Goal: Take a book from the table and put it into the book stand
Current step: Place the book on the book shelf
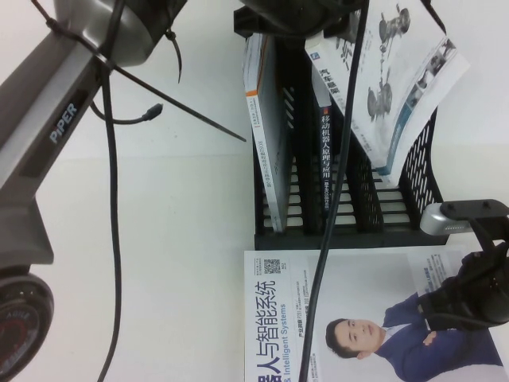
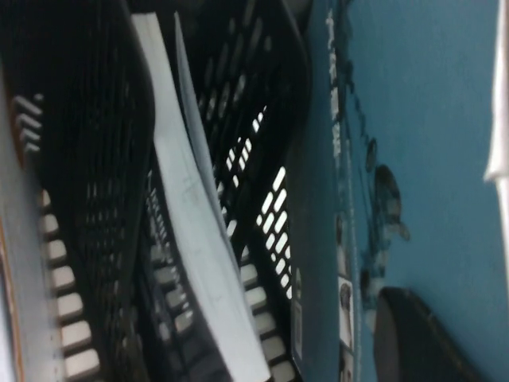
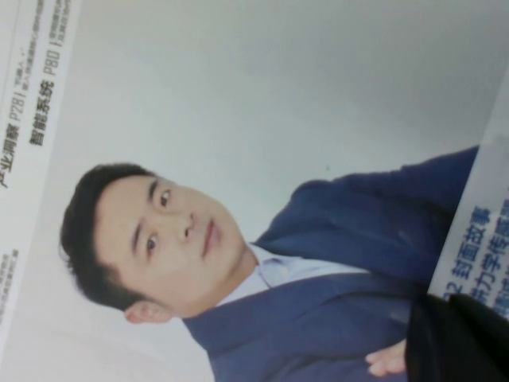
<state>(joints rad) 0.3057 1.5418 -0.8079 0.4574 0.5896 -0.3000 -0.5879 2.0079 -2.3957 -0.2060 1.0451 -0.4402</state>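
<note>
1. Book stand [image 1: 421,171]: you have the black rack at the far edge of the white surface [image 1: 183,239], toward its right side, with 3 upright slots, a slotted base and perforated walls.

2. The book [image 1: 406,76]: white cover, grey car suspension drawings, teal edge strip. It leans tilted in the rightmost slot, its top jutting well above the rack. Bold black Chinese title, partly hidden by a cable.

3. Black-spined book [image 1: 324,151]: upright in the middle slot; white Chinese characters down the spine.

4. White book with an orange band [image 1: 258,135]: upright in the leftmost slot; small print not legible.

5. Magazine [image 1: 358,310]: flat at the near right of the surface, just in front of the rack. Cover shows a man in a blue suit, a QR code, large Chinese title and "Intelligent Systems". The right wrist view adds "P28" and "P80".

6. Left hand: above the rack at the far edge, at the top of the high view; you cannot tell whether its fingers are apart or together. Arm housing reads "PiPER" [image 1: 64,123].

7. Right hand [image 3: 457,338]: low over the magazine at the near right corner; fingers together.
</note>
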